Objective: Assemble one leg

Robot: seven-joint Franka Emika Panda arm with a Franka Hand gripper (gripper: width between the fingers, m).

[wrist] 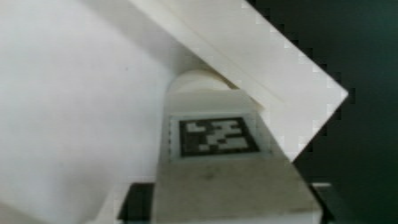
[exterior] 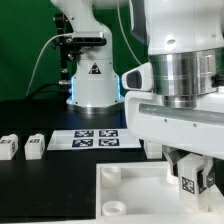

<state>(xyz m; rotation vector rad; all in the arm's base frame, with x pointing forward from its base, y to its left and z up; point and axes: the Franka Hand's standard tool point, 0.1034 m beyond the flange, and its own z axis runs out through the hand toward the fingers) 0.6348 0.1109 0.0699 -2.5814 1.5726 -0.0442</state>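
Observation:
My gripper (exterior: 188, 178) is shut on the leg (exterior: 187, 184), a white square post with a black-and-white tag facing out. I hold it upright over the right part of the big white panel (exterior: 135, 195). In the wrist view the leg (wrist: 217, 140) runs away from the gripper (wrist: 222, 208), and its far end sits at a corner of the panel (wrist: 71, 100). Dark fingers (wrist: 146, 200) press both of its sides. Whether the leg's end touches the panel is hidden.
Two more white legs (exterior: 10, 147) (exterior: 35, 146) lie at the exterior view's left on the black table. The marker board (exterior: 97, 137) lies behind the panel. The panel has round corner sockets (exterior: 110, 173). The arm's base (exterior: 93, 80) stands at the back.

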